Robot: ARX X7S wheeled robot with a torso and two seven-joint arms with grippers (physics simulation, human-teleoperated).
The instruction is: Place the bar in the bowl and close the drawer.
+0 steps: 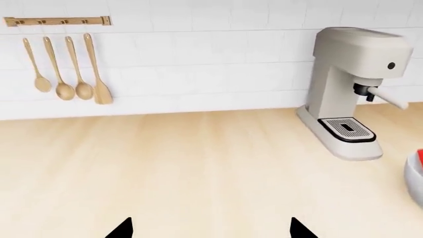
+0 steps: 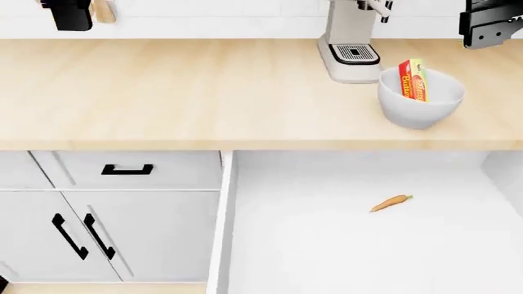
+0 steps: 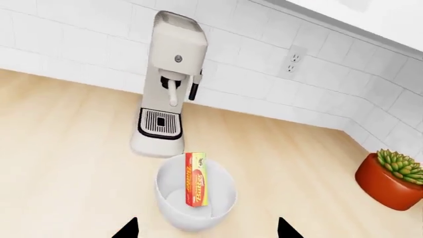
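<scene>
The bar (image 2: 413, 79) stands on edge inside the bowl (image 2: 419, 107) beside the coffee machine (image 2: 351, 43): placement complete. The drawer (image 2: 368, 245) remains pulled out: closing is outstanding. Both the left gripper (image 1: 210, 229) and right gripper (image 3: 206, 229) are spread, holding nothing.

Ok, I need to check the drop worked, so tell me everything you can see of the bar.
The bar is a small flat rectangular packet, red with a yellow edge and "Butter" lettering. It stands on end inside the bowl, leaning against the wall on the coffee machine's side, its top poking above the rim. Only the bowl touches it. The right gripper is raised well away from the bowl, open, clear of the bar.
</scene>
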